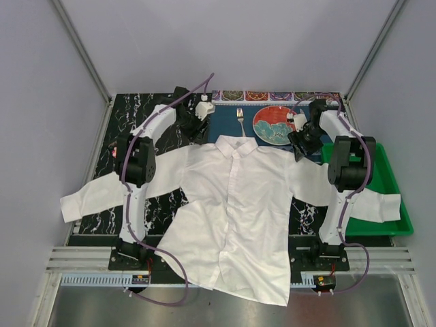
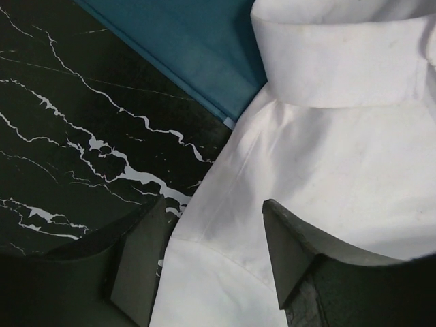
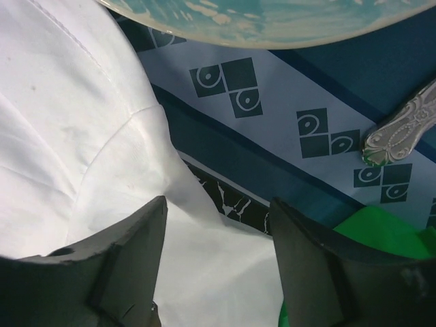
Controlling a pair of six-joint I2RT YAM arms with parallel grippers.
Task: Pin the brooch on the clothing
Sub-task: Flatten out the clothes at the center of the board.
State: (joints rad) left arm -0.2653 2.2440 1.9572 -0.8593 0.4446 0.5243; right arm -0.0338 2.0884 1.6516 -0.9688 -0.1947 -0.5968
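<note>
The clothing, a large white collared shirt (image 1: pixel 235 204), lies spread face up on the black marble table, collar (image 2: pixel 340 61) toward the back. My left gripper (image 1: pixel 199 131) hovers at the shirt's left shoulder. In the left wrist view its fingers (image 2: pixel 146 259) stand apart over the shoulder seam (image 2: pixel 225 252), pinching nothing. My right gripper (image 1: pixel 300 146) is at the shirt's right shoulder. It too is open, its fingertips (image 3: pixel 153 225) either side of loose white fabric (image 3: pixel 82 136). The brooch does not show in any view.
A red-and-teal plate (image 1: pixel 274 125) and a fork (image 1: pixel 240 121) lie on a blue patterned placemat (image 3: pixel 286 102) behind the collar. A green tray (image 1: pixel 390 197) sits at the table's right edge under the right sleeve. Grey walls close in the table.
</note>
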